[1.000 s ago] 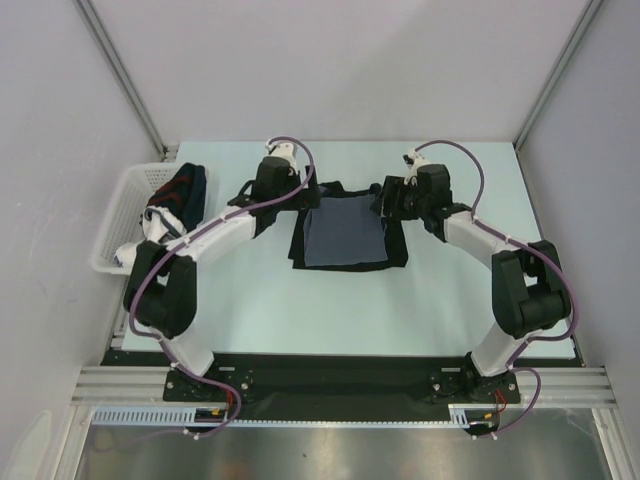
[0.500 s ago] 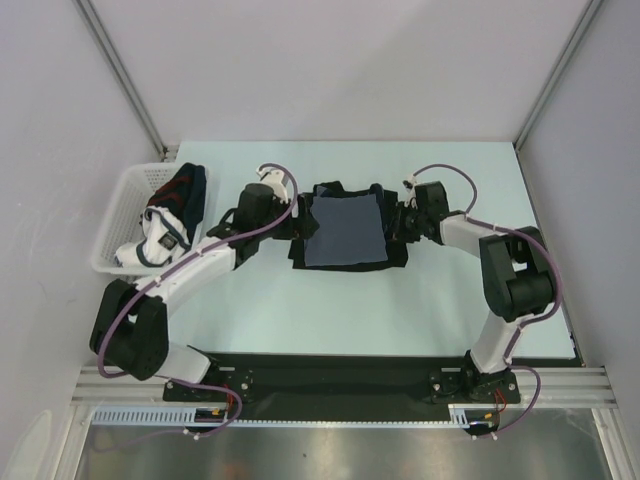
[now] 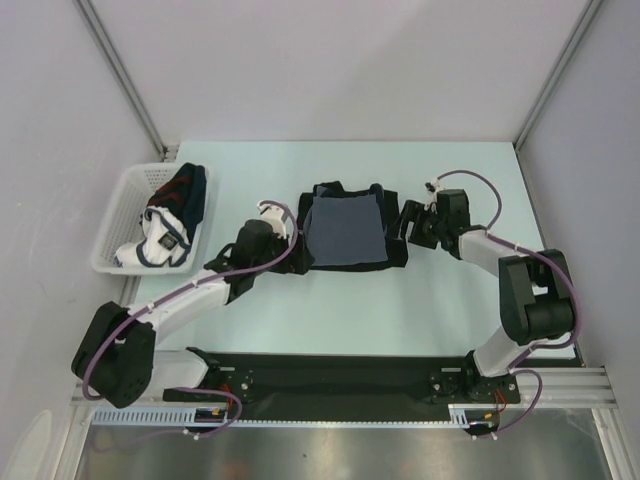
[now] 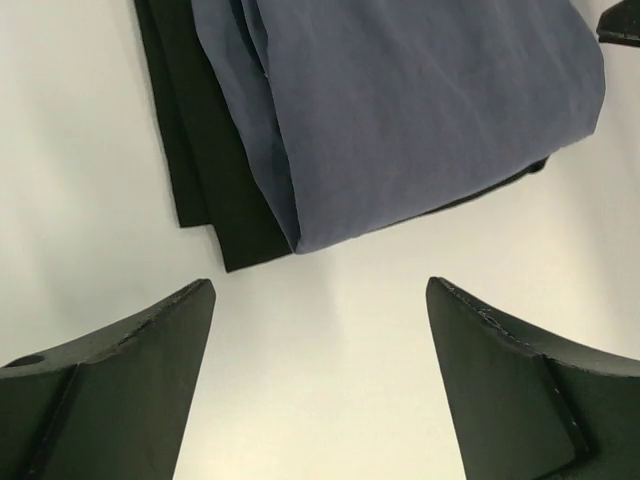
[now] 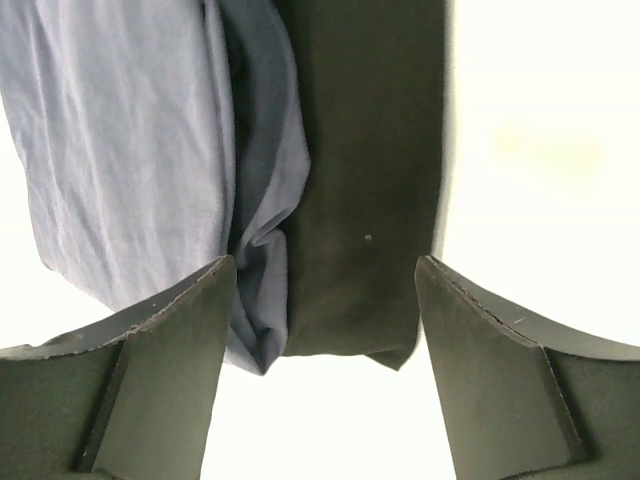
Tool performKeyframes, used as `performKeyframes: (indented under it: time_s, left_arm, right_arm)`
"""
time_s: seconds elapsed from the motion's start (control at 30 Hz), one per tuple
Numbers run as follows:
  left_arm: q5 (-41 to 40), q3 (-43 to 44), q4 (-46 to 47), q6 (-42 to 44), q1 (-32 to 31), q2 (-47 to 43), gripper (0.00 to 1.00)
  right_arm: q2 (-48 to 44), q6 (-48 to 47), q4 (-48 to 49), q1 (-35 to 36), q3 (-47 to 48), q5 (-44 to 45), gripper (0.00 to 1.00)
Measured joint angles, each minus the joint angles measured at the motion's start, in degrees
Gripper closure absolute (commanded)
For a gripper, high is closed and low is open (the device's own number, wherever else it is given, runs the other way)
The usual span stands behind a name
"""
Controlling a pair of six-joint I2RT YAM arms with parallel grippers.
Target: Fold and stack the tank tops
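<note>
The slate blue-grey tank top (image 3: 343, 229) lies folded on top of the folded black tank top (image 3: 396, 245) in the middle of the table. My left gripper (image 3: 283, 240) is open and empty, just left of the stack; its view shows the blue top (image 4: 420, 110) over the black one (image 4: 210, 170). My right gripper (image 3: 410, 222) is open and empty at the stack's right edge; its view shows the blue top (image 5: 120, 150) and the black one (image 5: 365, 170) between its spread fingers (image 5: 170, 360).
A white basket (image 3: 118, 215) at the left edge of the table holds several crumpled garments (image 3: 175, 210). The pale green table (image 3: 400, 310) ends at grey walls behind and on both sides.
Both arms have pulled back from the far side of the stack toward its near side. The folded stack lies in the same place.
</note>
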Motion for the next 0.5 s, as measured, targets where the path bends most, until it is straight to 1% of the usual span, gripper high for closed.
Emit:
performKeyframes:
  time_s: [0.13, 0.27, 0.4, 0.5]
  left_arm:
    - [-2.47, -1.01, 2.86, 0.74, 0.0, -1.55, 0.08]
    - [-3.67, -2.4, 5.95, 1.07, 0.0, -3.8, 0.07]
    - [-5.07, -3.65, 7.1, 1.05, 0.0, -5.73, 0.07]
    - [-6.23, -3.93, 7.69, 1.05, 0.0, -6.38, 0.07]
  right_arm:
    - [0.09, 0.46, 0.35, -1.29, -0.02, 1.16, 0.29]
    - [1.75, 0.85, 0.72, -1.86, -0.02, 2.03, 0.29]
    - [5.55, 1.01, 1.11, -1.57, 0.11, 1.9, 0.3]
    - [7.5, 1.22, 1.77, -0.79, 2.05, 1.84, 0.37]
